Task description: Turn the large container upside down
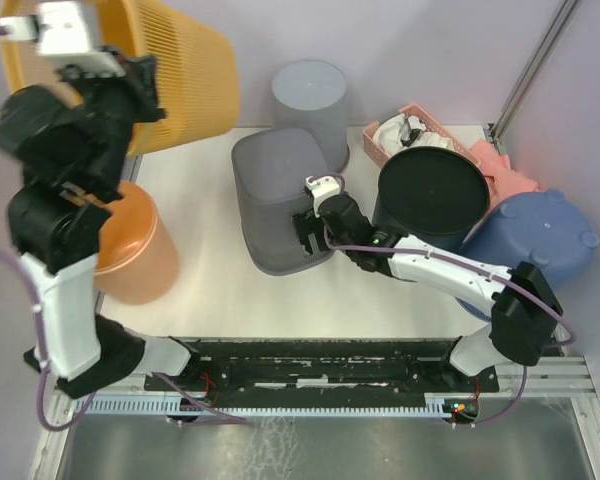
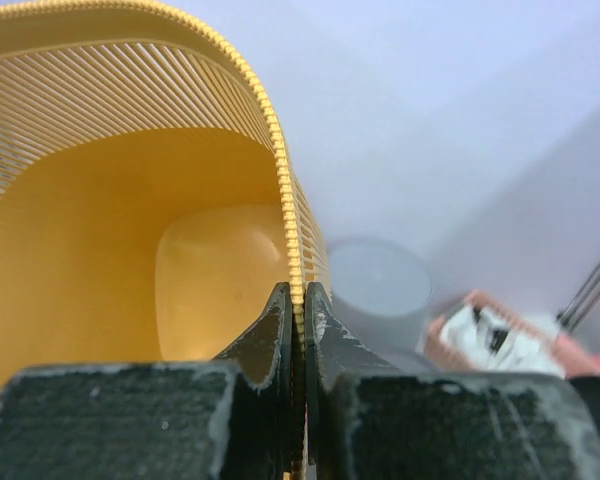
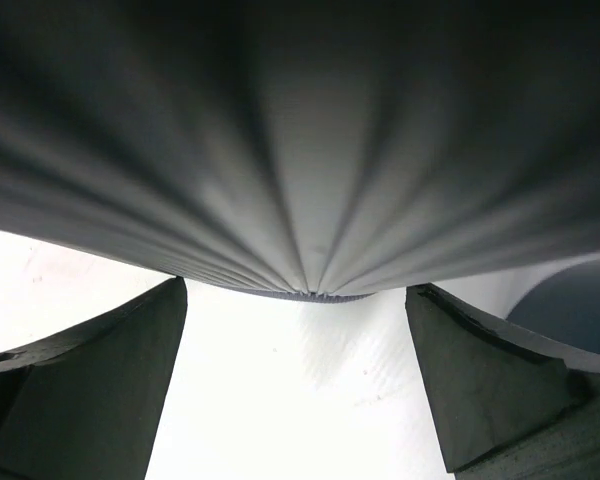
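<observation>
One yellow basket (image 1: 185, 75) sat tilted at far left, left gripper (image 2: 298, 300) clamped tight on its rim. Right gripper (image 1: 310, 238) gaped wide, holding nothing, just beside near grey bin (image 1: 270, 190) mid tabletop (image 1: 200, 200). Also far grey bin (image 1: 310, 95), one orange bucket (image 1: 135, 250), one black bin (image 1: 430, 195), one blue tub (image 1: 535, 235).

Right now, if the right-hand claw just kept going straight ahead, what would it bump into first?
The grey bin: it fills the view just ahead of the open right gripper, seemingly very close already.
</observation>
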